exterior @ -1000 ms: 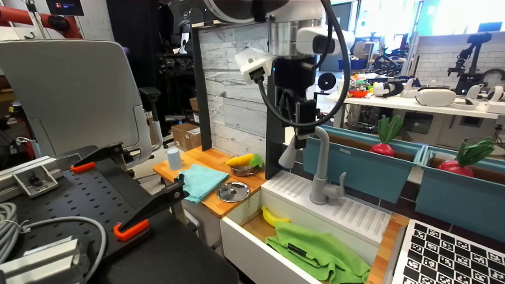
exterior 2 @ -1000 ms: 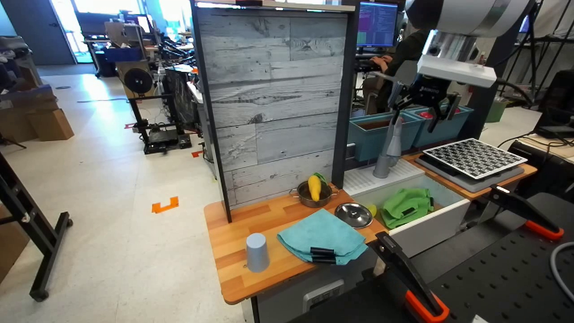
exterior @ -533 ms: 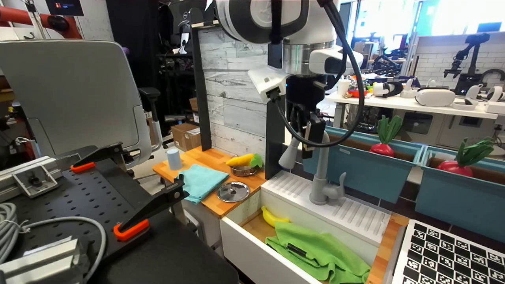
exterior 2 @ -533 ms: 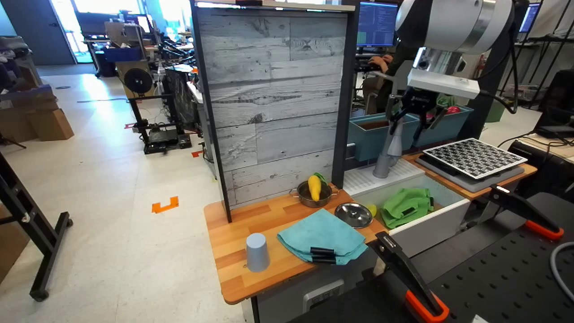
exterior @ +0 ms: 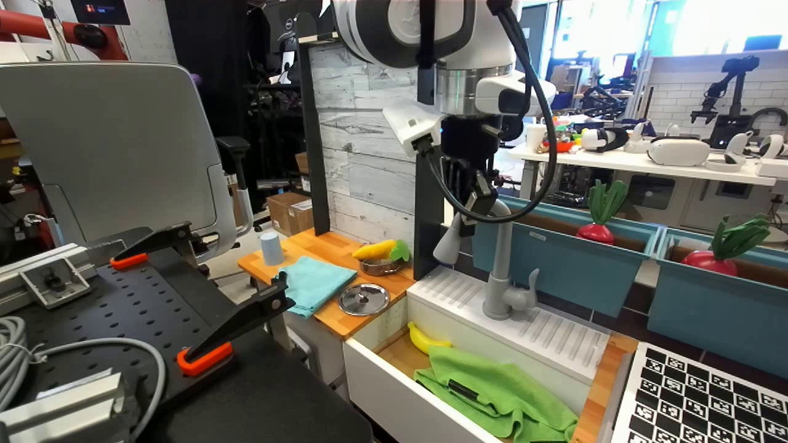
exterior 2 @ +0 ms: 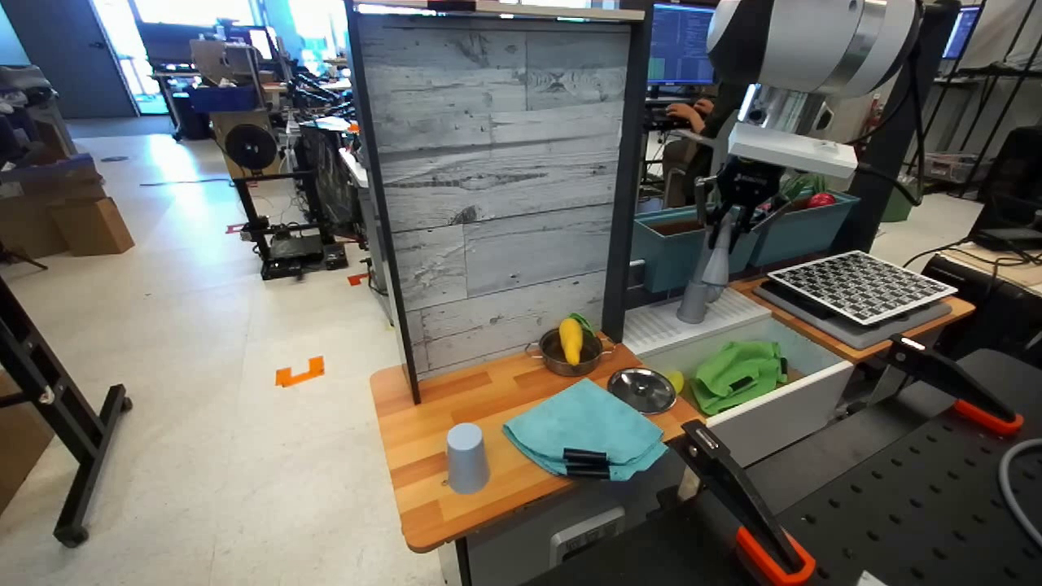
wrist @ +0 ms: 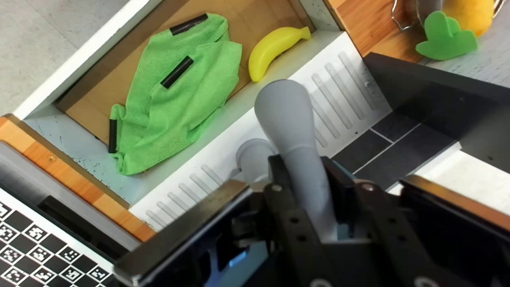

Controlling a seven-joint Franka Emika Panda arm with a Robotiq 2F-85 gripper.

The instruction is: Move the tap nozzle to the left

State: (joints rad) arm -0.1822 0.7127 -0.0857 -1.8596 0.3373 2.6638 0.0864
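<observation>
- The arm (exterior: pixel 406 37), white with black parts, drops in from the top edge in both exterior views; its silver wrist ring (exterior: pixel 457 89) stands nearly upright in an exterior view; its white wrist plate (exterior 2: pixel 794 150) slants in an exterior view, the end toward the plank panel (exterior 2: pixel 505 155) being the higher; a black cable (exterior: pixel 551 135) loops low beside the wrist and climbs back up
- The bench (exterior 2: pixel 488 391), wood-topped, adjoins the white basin (exterior: pixel 394 400); it carries a folded blue cloth (exterior 2: pixel 578 419)
- The teal planters (exterior: pixel 557 261) sit behind the ribbed white ledge (exterior: pixel 566 335) at the back of the basin
- The tool (wrist: pixel 303 167) points downward at the end of the wrist; its two fingers (wrist: pixel 338 177) pinch the tap nozzle (wrist: pixel 285 115) from either side, just above the flared free end
- The tap nozzle, grey and arched, rises from the ledge; its free end hangs on the picture-left of the upright tube in an exterior view
- The green cloth (wrist: pixel 187 107) lies crumpled in the basin; the yellow banana (wrist: pixel 273 50) lies just beside it
</observation>
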